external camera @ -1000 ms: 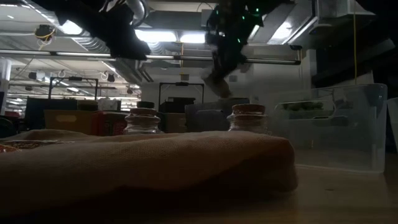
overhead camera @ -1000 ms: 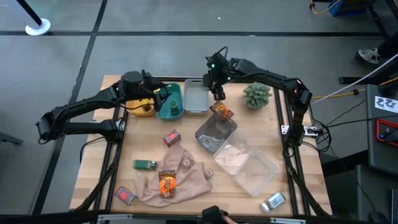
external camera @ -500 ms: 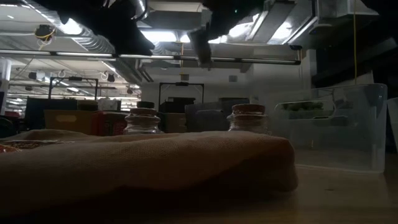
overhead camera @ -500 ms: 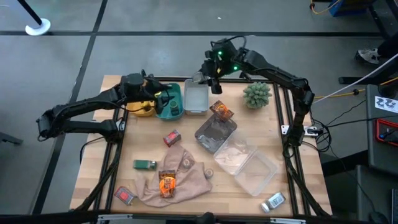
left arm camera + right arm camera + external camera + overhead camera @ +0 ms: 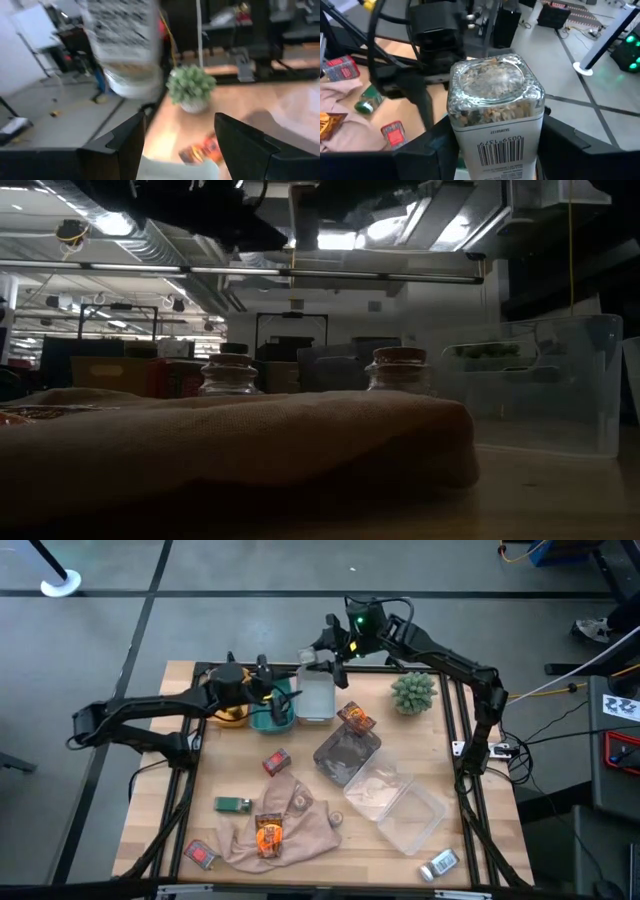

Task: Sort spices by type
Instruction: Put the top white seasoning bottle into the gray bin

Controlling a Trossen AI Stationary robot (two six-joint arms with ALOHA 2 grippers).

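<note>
My right gripper hangs high over the table's far edge, above the grey tray. It is shut on a clear square spice jar with a barcode label. My left gripper stands open over the teal container, with nothing between its fingers, and the jar shows just beyond them. On the table lie red packets, orange sachets, a green-labelled jar and a silver-capped jar. My right gripper pinches the jar's labelled body between its two fingers, one on each of two opposite sides. The fingers come about level from the table's right. The jar is lifted clear, and its clear end sticks out past the fingers.
A beige cloth lies at the near left, with one small corked jar on it and another just beside it. Two clear tubs stand mid-table. The green plant ball sits at the far right. A yellow bowl sits beside the teal container.
My right gripper has risen with the jar from beside the orange sachet and gone toward the table's far edge and left, tipping from pointing down to nearly level. My left gripper has moved toward the table's right, toward the jar, and has rolled.
</note>
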